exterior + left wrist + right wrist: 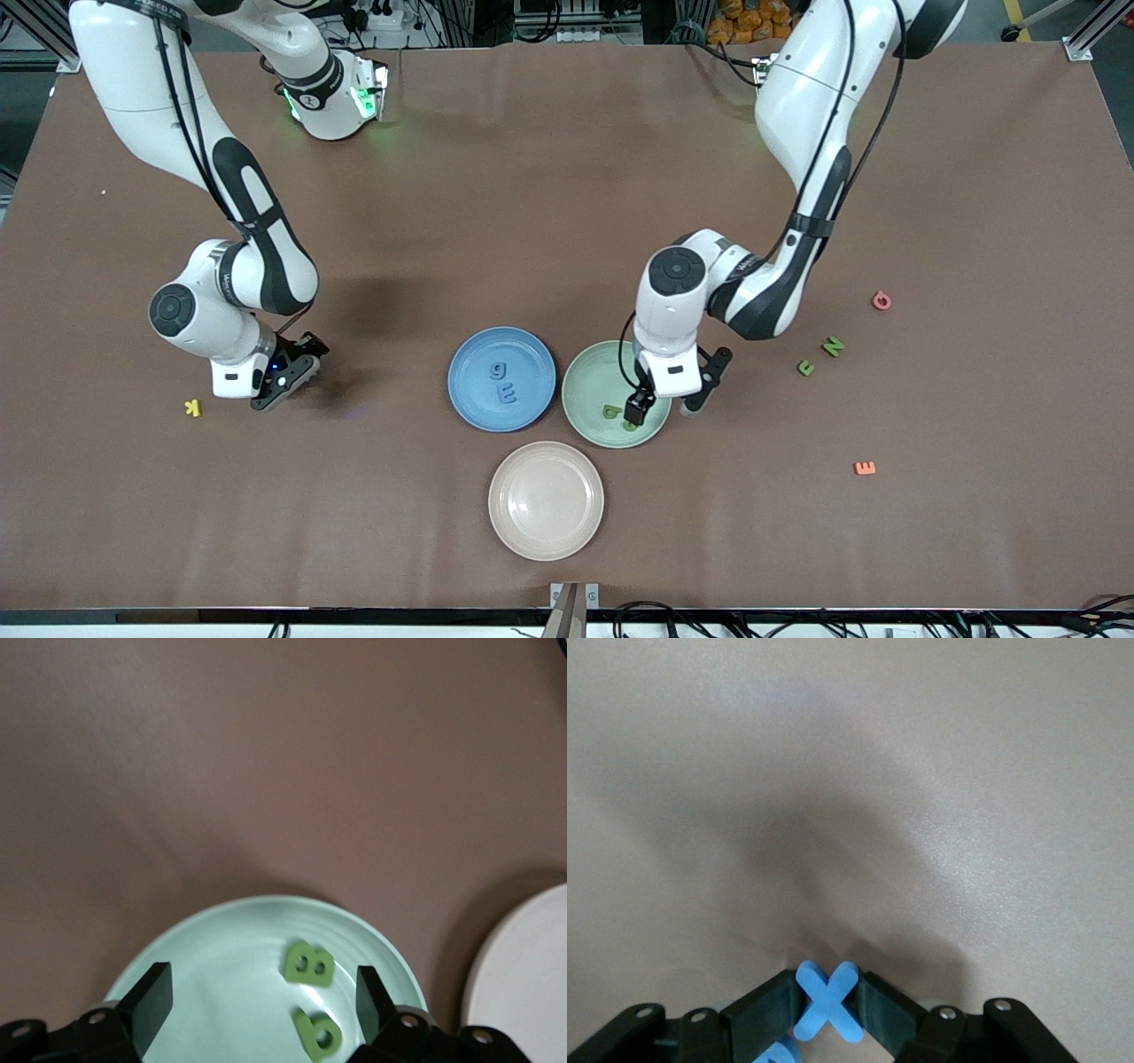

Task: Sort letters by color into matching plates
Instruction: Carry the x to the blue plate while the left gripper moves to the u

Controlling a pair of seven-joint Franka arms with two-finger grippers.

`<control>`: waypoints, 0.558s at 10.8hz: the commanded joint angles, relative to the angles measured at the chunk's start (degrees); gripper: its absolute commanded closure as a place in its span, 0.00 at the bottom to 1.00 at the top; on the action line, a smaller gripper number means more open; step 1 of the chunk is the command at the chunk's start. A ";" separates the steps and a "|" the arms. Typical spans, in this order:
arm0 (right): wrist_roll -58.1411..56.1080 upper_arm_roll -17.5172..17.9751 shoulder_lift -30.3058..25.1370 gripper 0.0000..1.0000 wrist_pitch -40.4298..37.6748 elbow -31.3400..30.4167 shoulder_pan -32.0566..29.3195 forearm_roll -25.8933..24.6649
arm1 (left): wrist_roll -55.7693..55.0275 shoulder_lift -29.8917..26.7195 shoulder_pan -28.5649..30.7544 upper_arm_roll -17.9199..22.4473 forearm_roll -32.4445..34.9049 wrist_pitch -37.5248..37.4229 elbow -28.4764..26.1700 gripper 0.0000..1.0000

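Observation:
The blue plate (pixel 469 390) holds a blue g (pixel 500 369) and a blue E (pixel 506 392). Beside it, toward the left arm's end, the mint green plate (pixel 589 379) holds a green B (pixel 309 964) and a green b (pixel 318 1033). My left gripper (pixel 664 408) hangs open just over the green plate (pixel 221 966), with both letters between its fingers (pixel 151 1001) and neither one gripped. My right gripper (pixel 283 383) is low at the table toward the right arm's end, shut on a blue cross (pixel 828 1001). Part of another blue letter (pixel 778 1052) shows under it.
A pale beige plate (pixel 546 501) lies nearer the front camera than the two coloured plates. A green N (pixel 833 346) and another green letter (pixel 805 367) lie toward the left arm's end, with a red O (pixel 881 300) and an orange E (pixel 865 468). A yellow K (pixel 192 408) lies beside my right gripper.

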 commanded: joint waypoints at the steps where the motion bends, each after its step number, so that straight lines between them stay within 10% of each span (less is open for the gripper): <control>1: 0.10 0.39 -0.57 0.79 0.83 -0.89 0.59 0.52 | 10.60 -2.92 11.31 -9.57 1.36 -8.58 -1.08 0.08; 6: 1.94 0.39 -0.92 0.80 0.04 1.31 0.85 0.87 | 25.75 -7.65 30.49 -24.02 1.54 -19.35 -6.67 0.00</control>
